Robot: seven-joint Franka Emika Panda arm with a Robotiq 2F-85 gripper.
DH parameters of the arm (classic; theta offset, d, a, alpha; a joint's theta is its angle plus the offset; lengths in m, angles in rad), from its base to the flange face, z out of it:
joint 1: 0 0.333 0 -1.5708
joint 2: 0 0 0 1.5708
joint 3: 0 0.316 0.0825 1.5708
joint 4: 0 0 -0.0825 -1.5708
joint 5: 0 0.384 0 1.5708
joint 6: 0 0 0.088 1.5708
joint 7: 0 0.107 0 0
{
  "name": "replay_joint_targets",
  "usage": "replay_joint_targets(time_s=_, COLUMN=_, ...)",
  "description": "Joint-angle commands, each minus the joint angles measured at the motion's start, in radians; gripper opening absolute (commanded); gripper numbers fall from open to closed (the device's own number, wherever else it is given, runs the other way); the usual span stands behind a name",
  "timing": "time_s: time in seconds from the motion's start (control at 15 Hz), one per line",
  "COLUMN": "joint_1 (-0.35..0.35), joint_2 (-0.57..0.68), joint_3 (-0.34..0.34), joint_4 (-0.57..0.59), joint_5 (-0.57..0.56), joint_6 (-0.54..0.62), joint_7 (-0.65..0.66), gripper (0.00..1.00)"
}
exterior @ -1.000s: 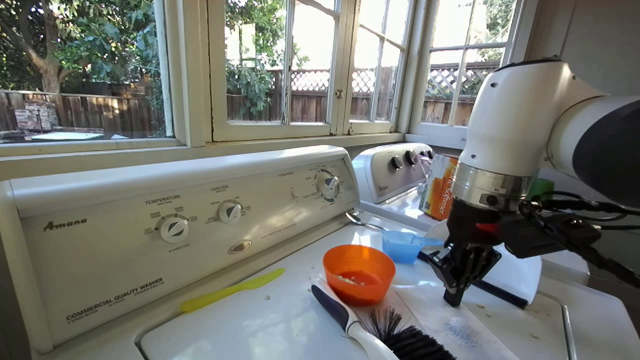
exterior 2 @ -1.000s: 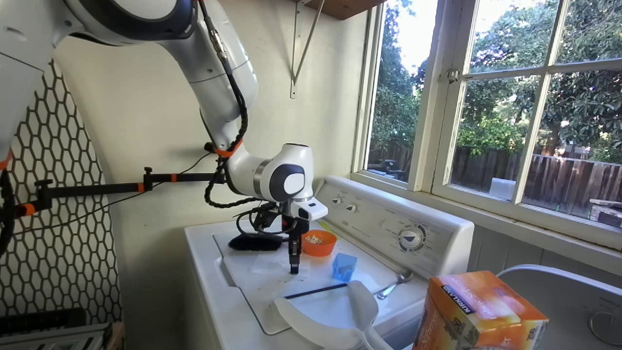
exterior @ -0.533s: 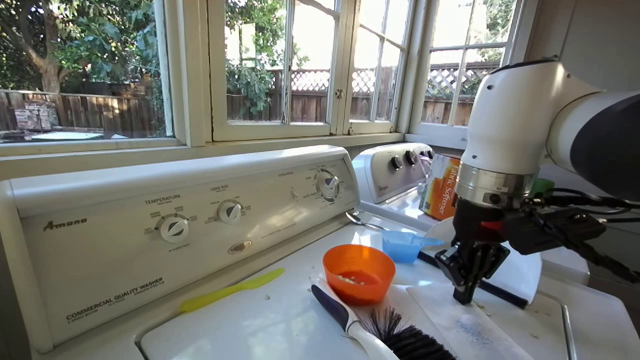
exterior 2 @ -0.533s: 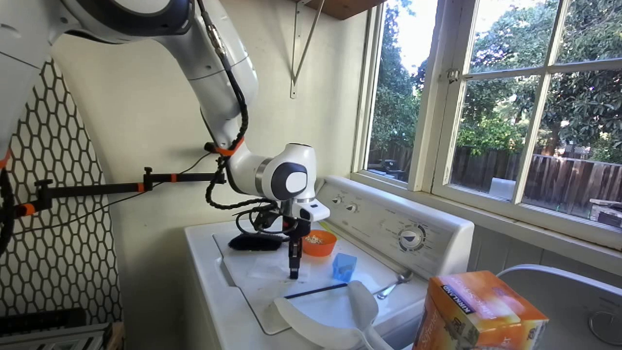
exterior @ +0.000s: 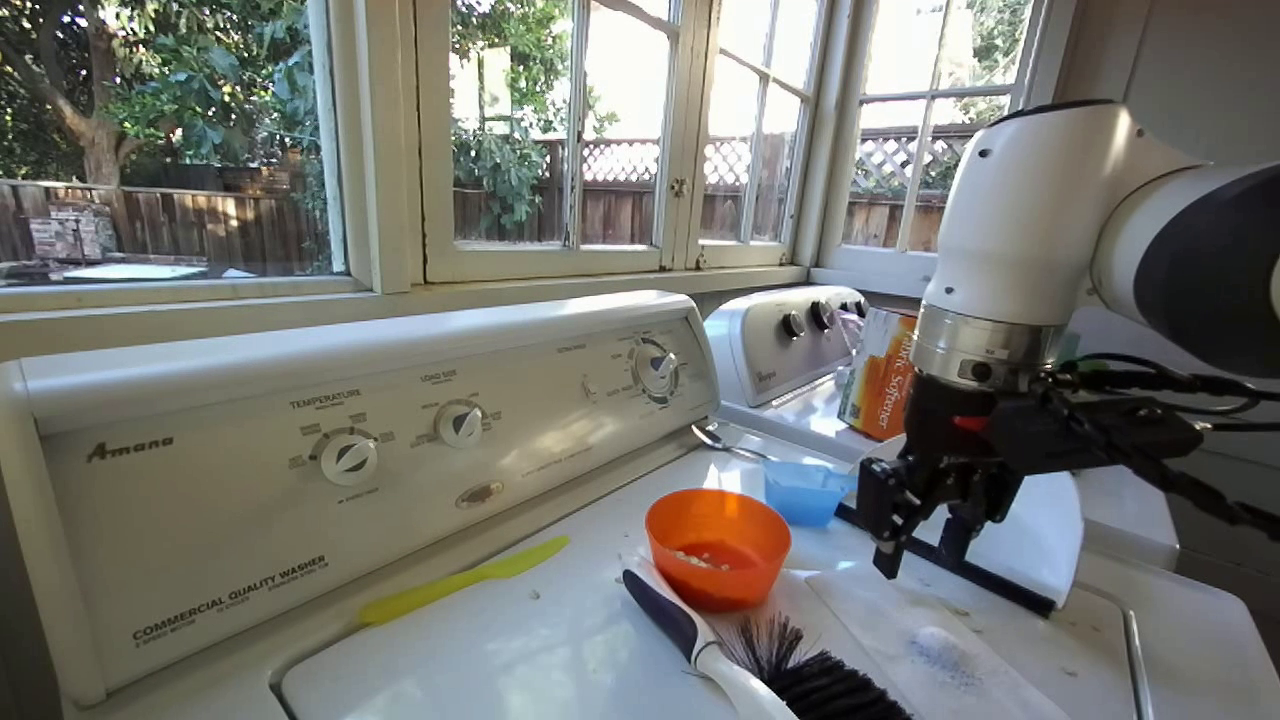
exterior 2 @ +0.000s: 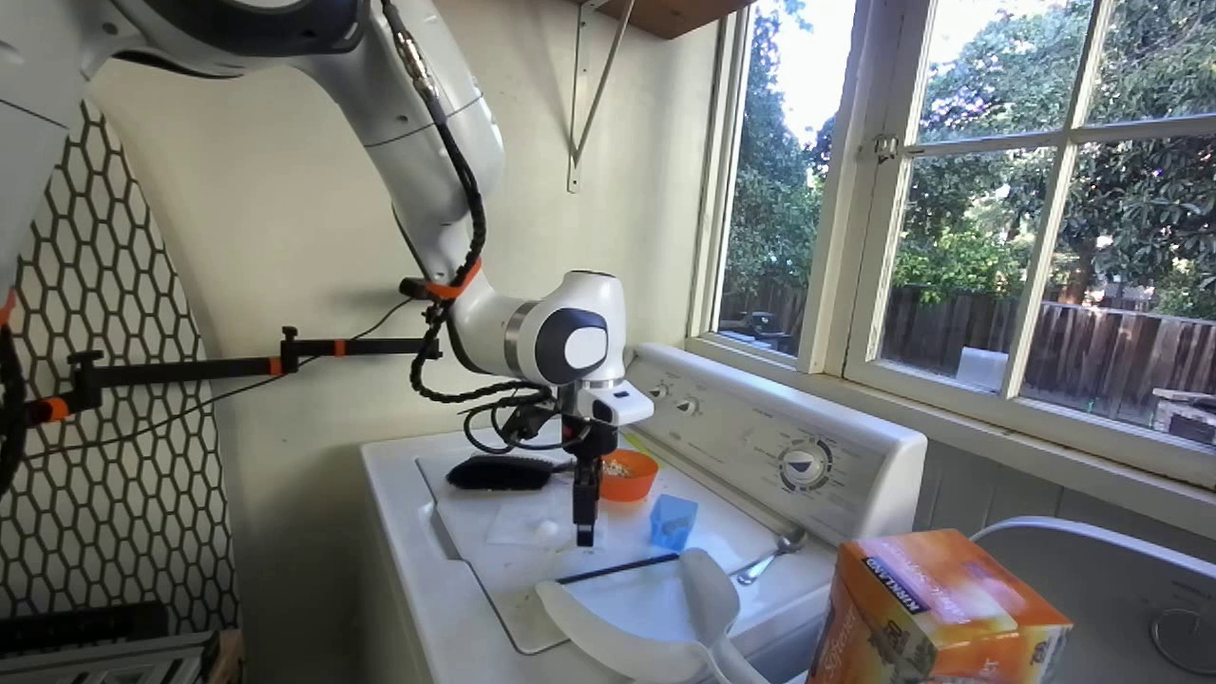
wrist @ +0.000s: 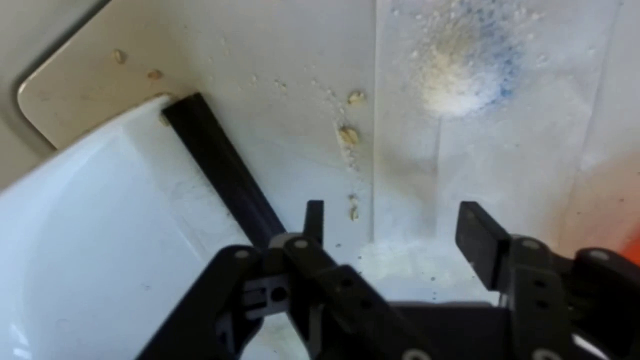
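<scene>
Black gripper (wrist: pixel 392 220) stands open, its fingers (wrist: pixel 482 245) well apart with nothing between them. It hangs low over the washer lid, between a white sheet (exterior: pixel 870 610) and the dustpan (exterior: pixel 1030 545). On the sheet lies a small mound of white and blue powder (wrist: pixel 462 80). In the wrist view the left finger overlaps the dustpan's black lip (wrist: pixel 227 172); whether they touch I cannot tell. Several flakes (wrist: pixel 348 135) are scattered alongside the sheet. An orange bowl (exterior: pixel 718 555) holding pale flakes and a light blue scoop (exterior 2: pixel 674 522) stand near the gripper.
A brush (exterior: pixel 740 680) with black bristles lies by the bowl. A spoon (exterior 2: pixel 771 556) rests near the control panel (exterior 2: pixel 779 427), and a yellow-green knife (exterior: pixel 465 580) lies along its foot. An orange fabric softener box (exterior 2: pixel 950 608) stands beyond the dustpan.
The fingers have spread from shut to wide apart. The gripper has shifted slightly toward the dustpan over the second and risen a little lately. The powder patch looks whiter now.
</scene>
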Motion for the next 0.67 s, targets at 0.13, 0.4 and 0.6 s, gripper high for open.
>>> replay_joint_targets(time_s=0.13, joint_1=0.023, joint_2=-0.008, joint_3=-0.027, joint_4=-0.029, joint_5=-0.027, joint_6=0.046, joint_7=0.079, gripper=1.00)
replay_joint_targets(time_s=0.4, joint_1=0.048, joint_2=0.004, joint_3=-0.058, joint_4=-0.019, joint_5=-0.059, joint_6=0.041, joint_7=0.209, gripper=1.00)
replay_joint_targets(time_s=0.6, joint_1=0.065, joint_2=0.012, joint_3=-0.079, joint_4=-0.011, joint_5=-0.099, joint_6=0.035, joint_7=0.335, gripper=1.00)
